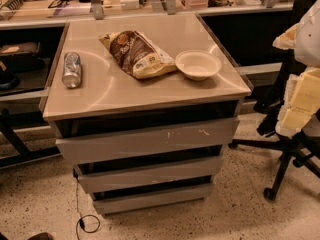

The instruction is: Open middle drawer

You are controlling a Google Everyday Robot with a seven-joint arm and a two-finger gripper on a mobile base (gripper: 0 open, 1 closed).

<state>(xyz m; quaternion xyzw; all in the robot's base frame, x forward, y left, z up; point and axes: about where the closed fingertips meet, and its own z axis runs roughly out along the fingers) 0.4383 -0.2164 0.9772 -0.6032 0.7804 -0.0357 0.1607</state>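
Middle drawer (150,176) sits between the scratched drawer (147,143) and the bottom drawer (152,199), front facing the camera. Can (72,69), bag (136,54) and bowl (198,64) lie on the cabinet top (115,91). Gripper is at the right edge of the frame; it's open.

The scene is lit warmly from above, and a yellowish cast is laid over everything. A broad pale sheen is seen on the cabinet top (107,91), curving past the can (72,69). The bowl (198,64) is brightly caught. Deep shadow is held in the gaps above each drawer front, the middle drawer (150,175) included, and under the counter (40,9) behind. Fine detail is softened throughout, and the right edge is blurred most.
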